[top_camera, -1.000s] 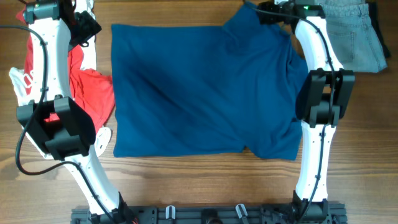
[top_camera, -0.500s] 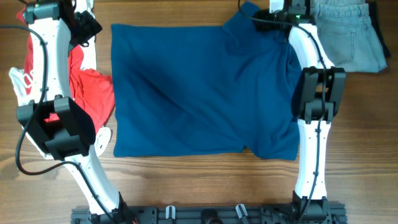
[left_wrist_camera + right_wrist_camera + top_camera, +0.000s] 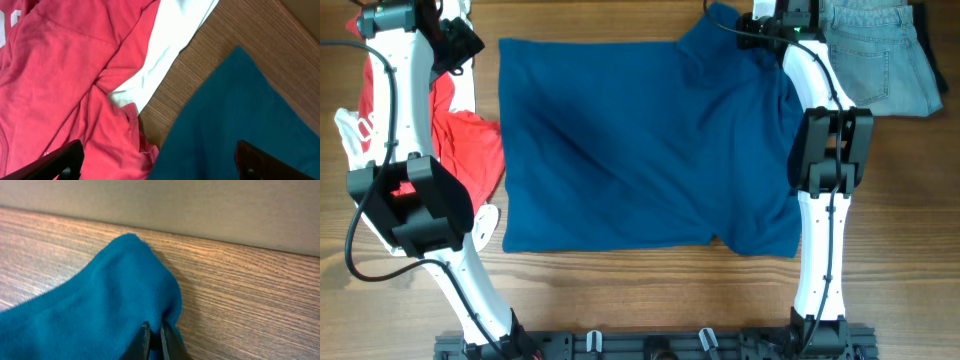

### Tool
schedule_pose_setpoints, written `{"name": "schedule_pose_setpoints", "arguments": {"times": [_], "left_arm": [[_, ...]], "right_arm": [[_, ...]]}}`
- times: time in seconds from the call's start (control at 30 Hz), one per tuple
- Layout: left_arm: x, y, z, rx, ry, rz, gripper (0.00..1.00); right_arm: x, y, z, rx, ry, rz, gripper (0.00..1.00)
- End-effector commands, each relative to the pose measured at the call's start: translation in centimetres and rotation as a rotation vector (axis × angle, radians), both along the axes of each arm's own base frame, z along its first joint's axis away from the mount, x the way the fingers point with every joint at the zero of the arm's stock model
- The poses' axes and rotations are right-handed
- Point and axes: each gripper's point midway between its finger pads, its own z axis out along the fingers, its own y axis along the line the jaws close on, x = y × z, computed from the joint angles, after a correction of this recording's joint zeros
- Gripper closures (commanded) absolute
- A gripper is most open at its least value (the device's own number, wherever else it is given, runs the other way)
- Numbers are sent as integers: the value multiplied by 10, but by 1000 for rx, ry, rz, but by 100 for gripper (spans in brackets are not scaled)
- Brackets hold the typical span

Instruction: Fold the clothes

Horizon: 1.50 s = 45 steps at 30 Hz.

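Now, right gripper [image 3: 154, 331] tight on shirt [image 3: 95, 310]

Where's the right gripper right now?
Overhead, the right gripper sits at the far edge of the table, shut on the blue shirt at its far-right sleeve tip, just left of the jeans.

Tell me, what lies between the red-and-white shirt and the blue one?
Only a wedge of bare table, clearest in the left wrist view.

Setting reads as a robotics lab bench: white-and-black left arm [image 3: 395, 100] and right arm [image 3: 825, 240] rise from a black rail [image 3: 650, 345] at the edge of a wood-grain desk [image 3: 620, 290], black cable [image 3: 349, 245] looping off the left one, dark blue shirt [image 3: 640, 140] spread flat, plain wall [image 3: 200, 205] behind.
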Motion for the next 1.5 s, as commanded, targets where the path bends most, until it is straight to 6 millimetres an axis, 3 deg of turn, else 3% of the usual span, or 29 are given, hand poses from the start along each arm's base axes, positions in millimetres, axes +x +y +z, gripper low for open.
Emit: {"name": "schedule_pose_setpoints", "arguments": {"times": [0.0, 0.2, 0.4, 0.6, 0.7, 0.73, 0.8, 0.87, 0.9, 0.97, 1.1, 1.17, 1.3, 1.47], "left_arm": [[1, -4, 2, -11, -10, 0, 4], [1, -4, 2, -11, -10, 0, 4], [1, -4, 2, -11, -10, 1, 4], [1, -4, 2, -11, -10, 1, 4], [1, -4, 2, -11, -10, 0, 4], [1, -4, 2, -10, -9, 1, 4], [1, -4, 2, -10, -10, 1, 3], [1, -4, 2, -10, -9, 0, 3], [1, -3, 2, -8, -9, 1, 3], [0, 1, 2, 1, -7, 1, 2], [-3, 9, 7, 17, -7, -20, 5], [-9, 13, 19, 21, -15, -16, 5], [-28, 7, 42, 6, -16, -12, 5], [-71, -24, 53, -135, 76, -9, 5]], "right_arm": [[4, -1, 8, 69, 0, -45, 95], [13, -45, 33, 113, -17, -231, 96], [11, -89, 33, 215, 16, -378, 96], [10, -115, 32, 224, 18, -468, 96], [12, -116, 34, 228, 6, -472, 96], [13, -114, 36, 234, 1, -456, 85], [14, -101, 42, 248, -13, -369, 44], [12, -91, 49, 267, -17, -311, 14], [11, -89, 55, 275, -17, -301, 7], [7, -87, 70, 278, -16, -295, 1], [-10, -85, 117, 247, -14, -273, 0], [-29, -85, 155, 235, 0, -290, 0], [-69, -80, 210, 242, 42, -307, 0], [-132, -78, 255, 257, 148, -409, 0]]}}
